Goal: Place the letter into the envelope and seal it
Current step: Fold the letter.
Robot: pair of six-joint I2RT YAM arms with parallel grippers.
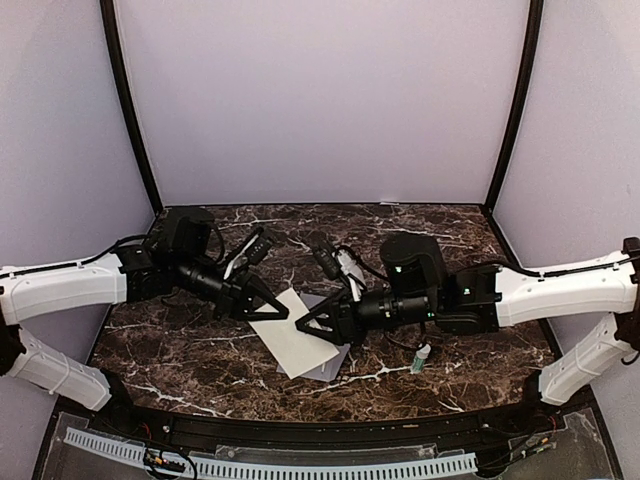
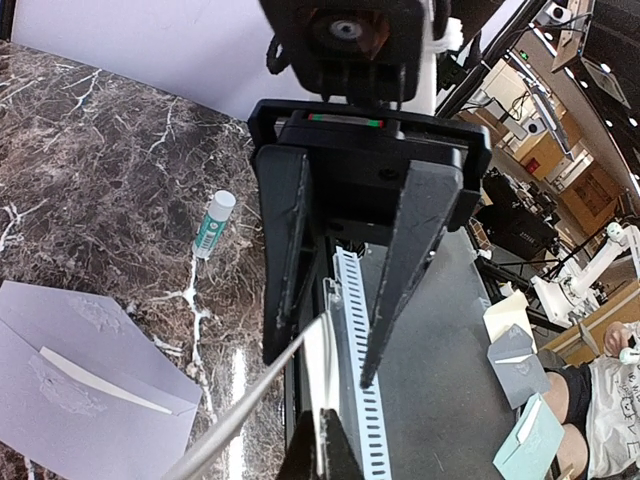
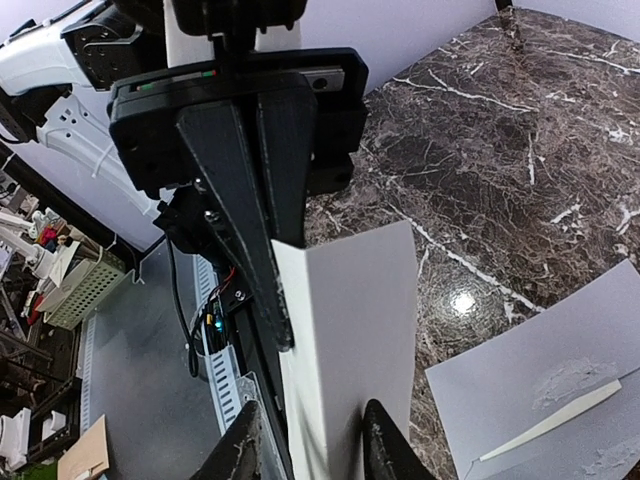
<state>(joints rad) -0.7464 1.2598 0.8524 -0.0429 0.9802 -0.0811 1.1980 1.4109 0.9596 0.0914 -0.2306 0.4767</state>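
Observation:
The cream letter (image 1: 293, 338) is held up above the table, bent along a crease into a V (image 3: 360, 320). My left gripper (image 1: 275, 312) is shut on its left edge; in the left wrist view the sheet (image 2: 322, 345) runs edge-on out of the pinched tips (image 2: 322, 428). My right gripper (image 1: 303, 325) faces it from the right. Its two fingers (image 3: 312, 445) stand apart on either side of the folded sheet, still open. The grey envelope (image 2: 90, 385) lies flat on the marble beneath, flap open (image 3: 545, 390).
A white and green glue stick (image 1: 422, 358) lies on the marble to the right of the envelope, also in the left wrist view (image 2: 213, 222). The two arms meet nose to nose over the table's middle. A slotted cable rail (image 1: 250, 465) runs along the near edge.

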